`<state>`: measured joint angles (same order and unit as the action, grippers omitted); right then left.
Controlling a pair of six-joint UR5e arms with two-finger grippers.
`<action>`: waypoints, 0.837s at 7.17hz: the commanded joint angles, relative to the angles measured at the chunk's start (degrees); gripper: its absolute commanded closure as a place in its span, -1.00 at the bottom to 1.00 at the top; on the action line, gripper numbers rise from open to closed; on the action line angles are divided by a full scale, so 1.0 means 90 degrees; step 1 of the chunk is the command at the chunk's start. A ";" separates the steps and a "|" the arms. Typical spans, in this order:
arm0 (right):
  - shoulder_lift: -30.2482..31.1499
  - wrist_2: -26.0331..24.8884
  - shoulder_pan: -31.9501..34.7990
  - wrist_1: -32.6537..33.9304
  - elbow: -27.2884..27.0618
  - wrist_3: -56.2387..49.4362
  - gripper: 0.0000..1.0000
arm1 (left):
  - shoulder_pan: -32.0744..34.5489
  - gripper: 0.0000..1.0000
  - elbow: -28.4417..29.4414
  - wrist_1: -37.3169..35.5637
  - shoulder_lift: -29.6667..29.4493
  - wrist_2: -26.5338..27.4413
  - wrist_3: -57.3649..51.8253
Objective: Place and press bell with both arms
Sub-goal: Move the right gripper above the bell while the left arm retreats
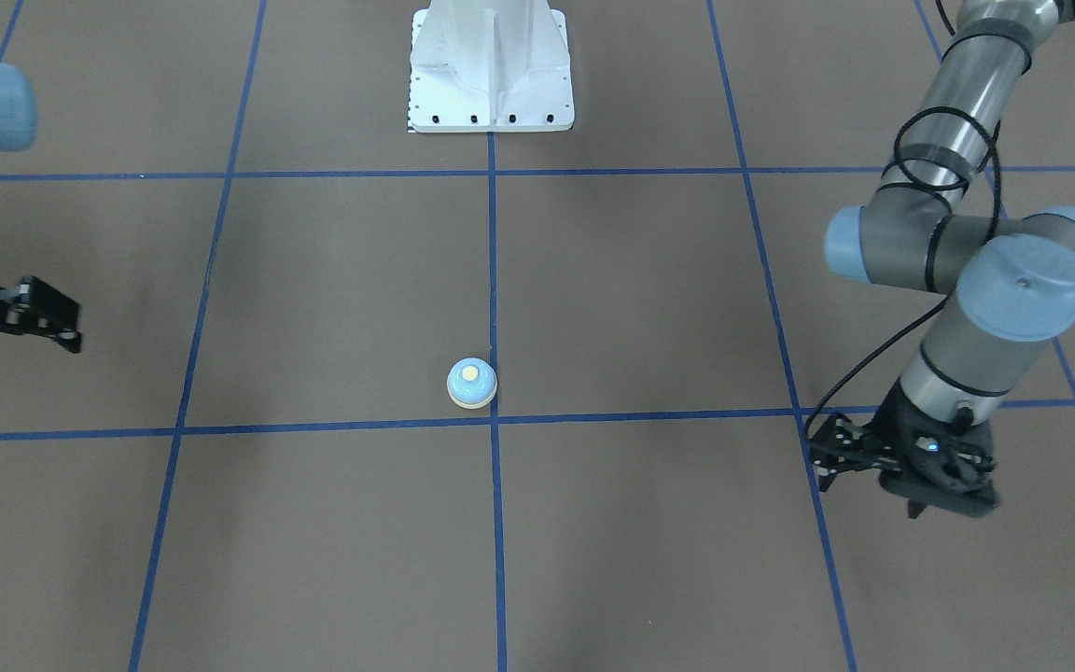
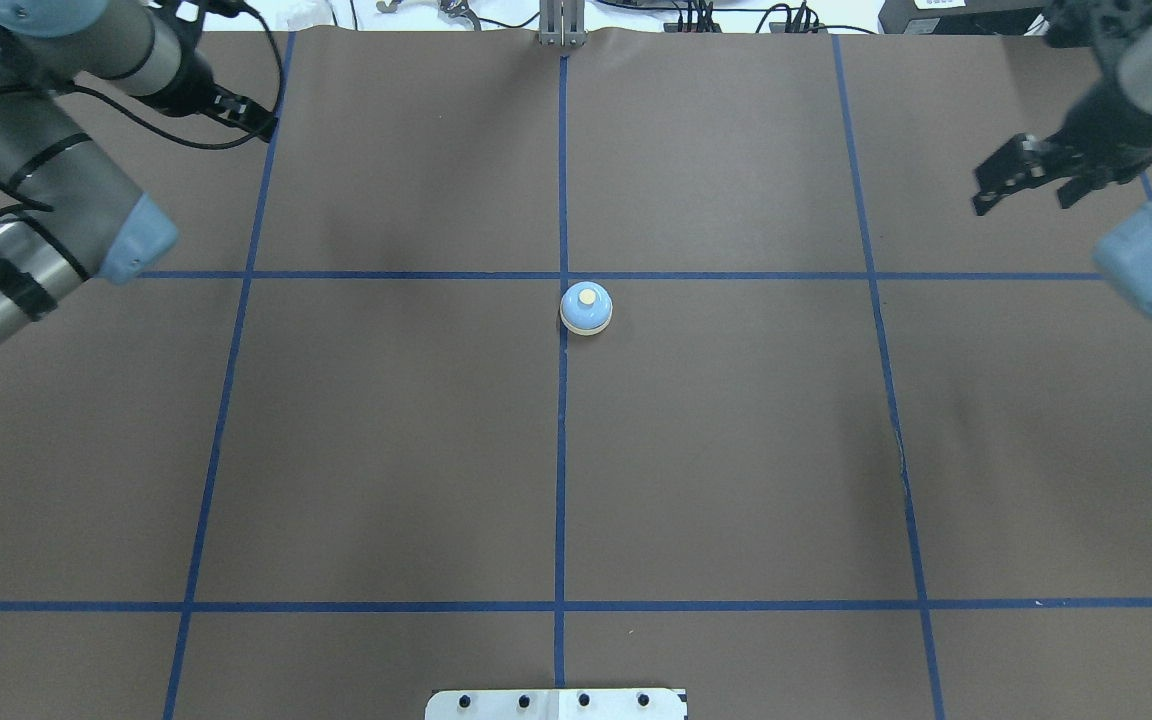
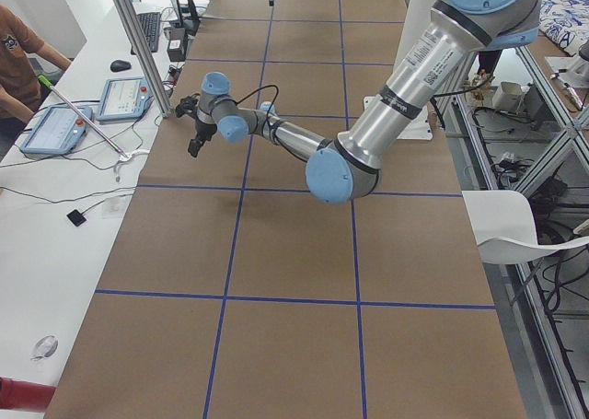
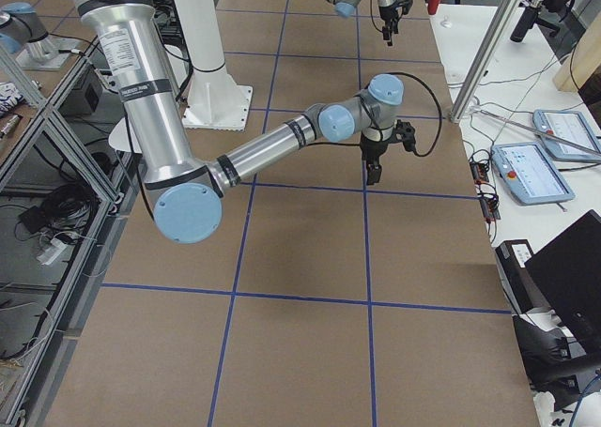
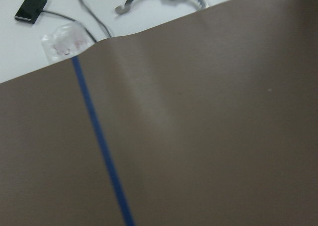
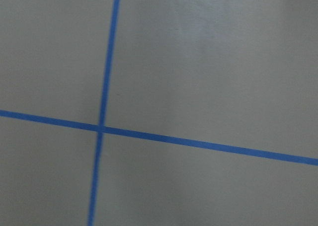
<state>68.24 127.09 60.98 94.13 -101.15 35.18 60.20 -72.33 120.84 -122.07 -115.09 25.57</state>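
Note:
The light-blue bell [image 1: 471,383] with its cream button stands upright at the middle of the brown table, beside the centre tape line; it also shows in the overhead view [image 2: 586,307]. My left gripper [image 1: 820,457] hovers far to the bell's side near the table's far edge [image 2: 254,118], and its jaws look open and empty. My right gripper [image 1: 71,327] hangs far off on the other side [image 2: 981,190], also open and empty. Both wrist views show bare brown paper and blue tape. The bell shows partly in the left side view, behind the arm.
The white bolted pedestal [image 1: 491,75] stands at the robot's side of the table [image 2: 556,703]. Blue tape lines [image 2: 561,450] grid the paper. Beyond the far edge are cables, a small black device [image 5: 31,8] and tablets [image 3: 120,97].

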 commanded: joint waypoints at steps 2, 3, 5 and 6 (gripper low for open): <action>-0.1106 -0.0371 -0.1295 -0.0165 0.0087 0.2677 0.64 | 0.0567 -1.00 -0.0740 -0.0009 0.1109 -0.0825 -0.0458; -0.1253 -0.0380 -0.1529 -0.0176 0.0106 0.2973 1.00 | 0.0615 -1.00 -0.1013 -0.0067 0.1383 -0.0855 -0.0497; -0.1730 -0.0390 -0.1872 -0.0127 0.0474 0.2995 1.00 | 0.0829 -1.00 -0.1463 -0.0087 0.2027 -0.1021 -0.0817; -0.2168 -0.0390 -0.1970 -0.0146 0.1057 0.2985 1.00 | 0.0985 -1.00 -0.1523 -0.0087 0.2214 -0.1050 -0.1042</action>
<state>53.08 123.61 44.76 92.89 -96.86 61.86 67.47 -84.56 120.12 -104.96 -124.08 18.52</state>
